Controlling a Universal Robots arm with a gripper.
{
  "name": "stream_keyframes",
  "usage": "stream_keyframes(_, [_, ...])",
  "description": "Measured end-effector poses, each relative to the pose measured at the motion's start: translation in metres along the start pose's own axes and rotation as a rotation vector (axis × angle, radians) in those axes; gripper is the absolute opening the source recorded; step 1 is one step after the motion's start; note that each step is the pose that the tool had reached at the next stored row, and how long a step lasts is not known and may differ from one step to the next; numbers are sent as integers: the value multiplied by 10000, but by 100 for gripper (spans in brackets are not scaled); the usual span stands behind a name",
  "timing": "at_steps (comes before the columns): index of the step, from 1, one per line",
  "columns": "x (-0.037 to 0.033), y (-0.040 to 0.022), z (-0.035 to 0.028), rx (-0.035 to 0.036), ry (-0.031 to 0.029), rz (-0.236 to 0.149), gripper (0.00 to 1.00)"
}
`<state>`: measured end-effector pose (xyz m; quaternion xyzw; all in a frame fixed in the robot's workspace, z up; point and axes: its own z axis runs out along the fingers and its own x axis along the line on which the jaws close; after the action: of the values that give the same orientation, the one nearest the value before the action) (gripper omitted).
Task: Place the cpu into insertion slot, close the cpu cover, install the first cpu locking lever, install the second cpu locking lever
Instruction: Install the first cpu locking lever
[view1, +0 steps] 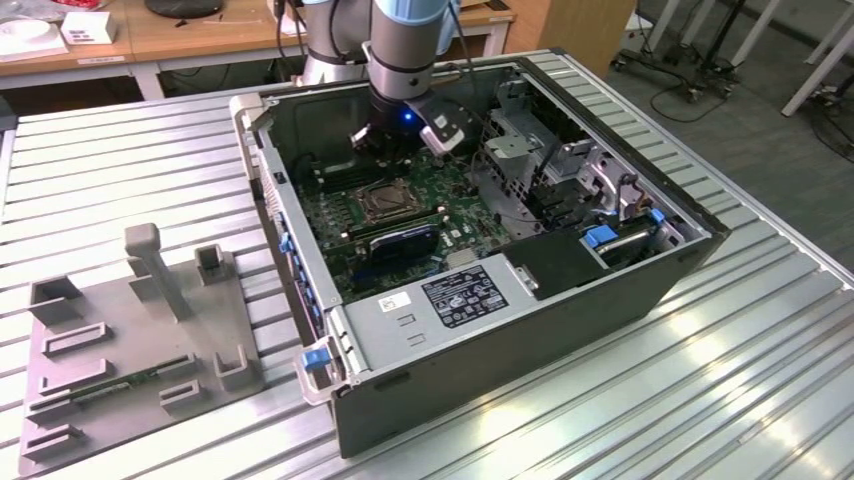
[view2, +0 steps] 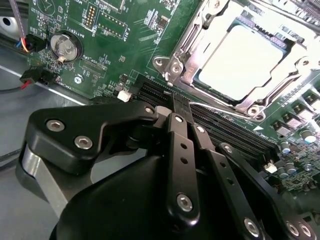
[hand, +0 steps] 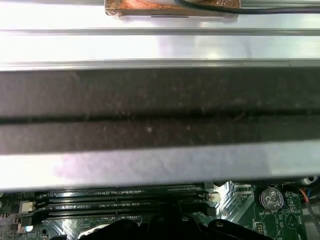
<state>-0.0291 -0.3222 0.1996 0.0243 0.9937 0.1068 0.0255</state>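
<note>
Silvery cpu (view2: 245, 55) seated in insertion slot (view2: 167, 67), cpu cover (view2: 202, 35) down over it. Fingers (view2: 179, 145) pressed together, tips near locking lever (view2: 220, 107); likely best press lever steadily, avoid memory slots (view2: 245, 136).

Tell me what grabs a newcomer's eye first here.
The open computer case on the slatted metal table stands out in the exterior view, with the robot arm reaching down into it. In the second wrist view, the bright cpu sits framed by the cpu cover, and the shut gripper is at the black memory slots.
</note>
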Motion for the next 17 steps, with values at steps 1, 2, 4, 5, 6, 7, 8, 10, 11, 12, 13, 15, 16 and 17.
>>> stream_keyframes(1, [-2,-10,-1,3,-1,4,11])
stream_keyframes(2, [-5,-21,-3,6,-1,7,11])
stream_keyframes(4, [-10,-39,-4,11,-4,14,11])
stream_keyframes(5, [-12,-45,-4,18,-5,18,11])
stream_keyframes(6, [-14,-50,-3,28,-7,22,11])
stream_keyframes(7, [-15,-52,-2,43,-8,27,11])
stream_keyframes(8, [-15,-53,-1,63,-9,29,11])
stream_keyframes(10, [-16,-54,1,107,-11,27,11])
stream_keyframes(11, [-16,-54,2,132,-13,25,11])
stream_keyframes(12, [-16,-54,2,170,-15,24,11])
stream_keyframes(13, [-16,-54,3,219,-17,21,11])
stream_keyframes(15, [-16,-55,5,321,-21,15,11])
stream_keyframes(16, [-16,-55,5,379,-23,12,11])
stream_keyframes(17, [-16,-55,7,443,-27,8,11])
